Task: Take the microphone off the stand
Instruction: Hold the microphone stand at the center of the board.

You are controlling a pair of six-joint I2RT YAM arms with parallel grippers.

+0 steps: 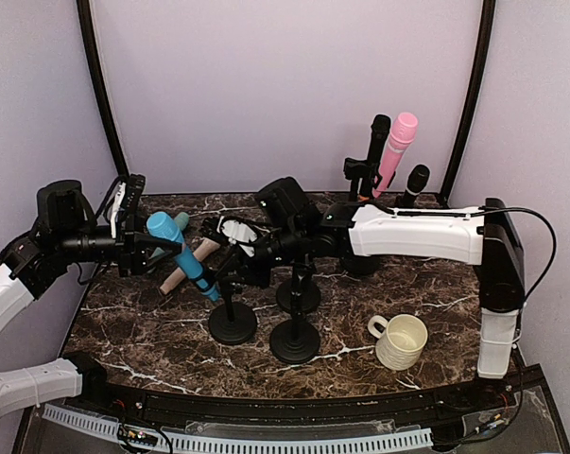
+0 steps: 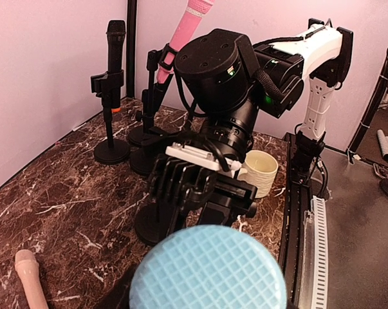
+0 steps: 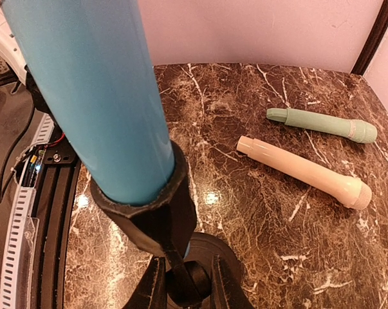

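The stand's (image 1: 233, 322) clip (image 3: 148, 212) cups the blue microphone (image 1: 185, 260). The left pincer (image 1: 157, 244) clasps its head end, and the right pincer (image 3: 188, 286) pinches the stand beneath. The cream mug's (image 1: 398, 355) inside is only partly visible.

The blue microphone (image 1: 188, 260) is sky blue along its body, its head (image 2: 210, 270) a paler blue crossed by a fine grid mesh, and the stand (image 1: 233, 322) is black. The table (image 1: 143, 331) is dark brown marble veined in white. There is a mint-green microphone (image 3: 322, 123) and a cream microphone (image 3: 303, 170) (both plain, unpatterned). The pink microphone (image 1: 396, 151) is bright, the black microphone (image 1: 415, 182) matt, and the mug (image 1: 398, 352) is cream and faintly ribbed.
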